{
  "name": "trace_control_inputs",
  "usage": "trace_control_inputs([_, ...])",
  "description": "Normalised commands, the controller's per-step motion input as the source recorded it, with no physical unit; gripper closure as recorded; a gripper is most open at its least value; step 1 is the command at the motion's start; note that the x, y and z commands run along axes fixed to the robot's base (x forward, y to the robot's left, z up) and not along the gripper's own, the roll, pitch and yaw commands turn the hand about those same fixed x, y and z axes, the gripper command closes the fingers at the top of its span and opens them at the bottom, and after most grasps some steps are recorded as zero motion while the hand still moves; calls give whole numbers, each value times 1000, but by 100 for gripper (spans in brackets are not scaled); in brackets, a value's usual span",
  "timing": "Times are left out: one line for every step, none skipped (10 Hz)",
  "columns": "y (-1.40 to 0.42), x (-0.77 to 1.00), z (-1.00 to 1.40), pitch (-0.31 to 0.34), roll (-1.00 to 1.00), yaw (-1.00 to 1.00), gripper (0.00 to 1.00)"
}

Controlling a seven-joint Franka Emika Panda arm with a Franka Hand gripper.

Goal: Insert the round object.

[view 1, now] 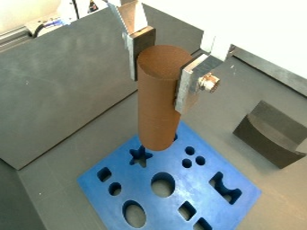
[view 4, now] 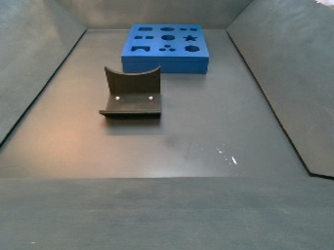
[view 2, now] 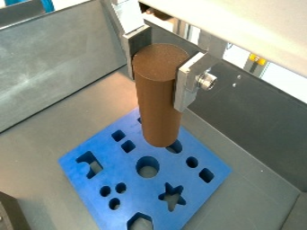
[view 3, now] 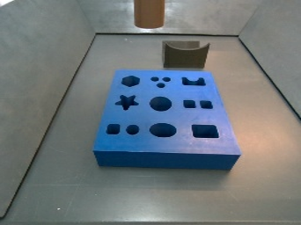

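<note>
My gripper (view 1: 164, 72) is shut on the round object (view 1: 159, 108), an orange-brown wooden cylindrical peg. It holds the peg upright near its top, one silver finger on each side. This shows in both wrist views, with the gripper (view 2: 162, 72) round the peg (view 2: 156, 103). The peg hangs above the blue board (view 1: 189, 187), clear of its holes. The board (view 2: 144, 187) has several cut-out shapes, among them a round hole (view 2: 146, 166). In a side view only the peg's lower end (view 3: 150, 13) shows, high above the board (view 3: 141, 117). The gripper is out of view in both side views.
The dark fixture (view 3: 185, 54) with a curved notch stands on the floor beside the board; it also shows in a side view (view 4: 132, 93) and in a wrist view (view 1: 274, 133). Grey walls enclose the floor. The board (view 4: 137, 37) lies at the far end.
</note>
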Motion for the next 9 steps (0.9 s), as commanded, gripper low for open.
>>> trace_control_inputs([-109, 514, -854, 0, 219, -94, 100])
trace_control_inputs([-103, 494, -837, 0, 236, -100, 100])
trace_control_inputs([-106, 511, -840, 0, 233, -109, 100])
trace_control_inputs([-114, 491, -854, 0, 236, -111, 100])
trace_control_inputs([-86, 220, -857, 0, 264, -97, 100])
trace_control_inputs([-17, 0, -786, 0, 244, -89, 100])
trace_control_inputs([0, -54, -706, -33, 190, -71, 100])
trace_control_inputs([0, -86, -600, -51, 99, -63, 100])
trace_control_inputs([0, -97, -537, -71, 39, -69, 100])
